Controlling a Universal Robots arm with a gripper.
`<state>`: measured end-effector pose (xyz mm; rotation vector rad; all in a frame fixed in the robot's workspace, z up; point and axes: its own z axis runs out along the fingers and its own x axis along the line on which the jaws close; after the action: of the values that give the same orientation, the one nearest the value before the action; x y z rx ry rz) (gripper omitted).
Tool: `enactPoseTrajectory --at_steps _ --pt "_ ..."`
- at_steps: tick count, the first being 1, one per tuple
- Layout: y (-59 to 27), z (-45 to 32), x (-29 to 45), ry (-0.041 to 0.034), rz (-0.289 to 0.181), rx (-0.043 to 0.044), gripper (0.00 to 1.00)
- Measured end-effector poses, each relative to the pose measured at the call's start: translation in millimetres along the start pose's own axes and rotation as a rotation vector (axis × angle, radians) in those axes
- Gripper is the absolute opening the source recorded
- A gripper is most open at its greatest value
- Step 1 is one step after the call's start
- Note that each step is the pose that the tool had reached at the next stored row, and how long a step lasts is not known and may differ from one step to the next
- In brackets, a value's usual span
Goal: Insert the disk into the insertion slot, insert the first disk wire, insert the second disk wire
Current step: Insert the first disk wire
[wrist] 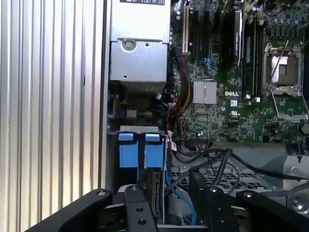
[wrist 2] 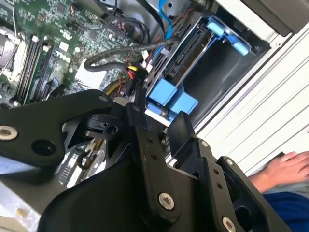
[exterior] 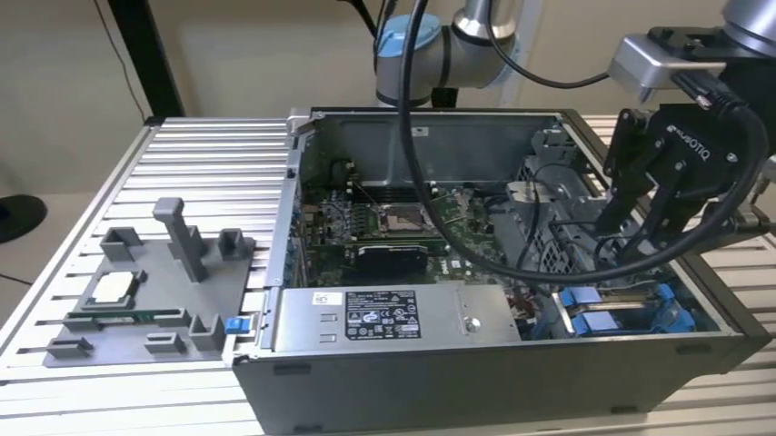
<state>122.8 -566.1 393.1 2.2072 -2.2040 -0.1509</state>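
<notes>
One disk (wrist 2: 190,63) on edge inside slot (wrist 2: 219,79), at 5 o'clock in case (exterior: 485,363), exterior view. Long axis 9-to-3. End effector (exterior: 631,227) at 12 o'clock from disk, fingers apart, apparently holding nothing.

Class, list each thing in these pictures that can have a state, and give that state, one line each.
Computer case: open, side panel off.
Disk: seated in the insertion slot.
Gripper: jaws open, poised over the disk.
Black wire: plugged in or loose, cannot tell.
</notes>
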Motion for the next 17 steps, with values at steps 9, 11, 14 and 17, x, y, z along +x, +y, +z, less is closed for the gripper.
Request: enactPoseTrajectory --at_steps 9,11,14,17 --pt "-11.4 2.2 -0.9 -0.0335 -0.002 -0.0182 1.00" --pt "-12.3 2.1 -0.9 -0.0567 -0.004 -0.0202 1.00" --pt "-13.5 1.7 -1.0 -0.0945 -0.007 -0.0230 1.00" --pt "-15.5 1.6 -1.0 -0.1209 -0.010 -0.0233 1.00"
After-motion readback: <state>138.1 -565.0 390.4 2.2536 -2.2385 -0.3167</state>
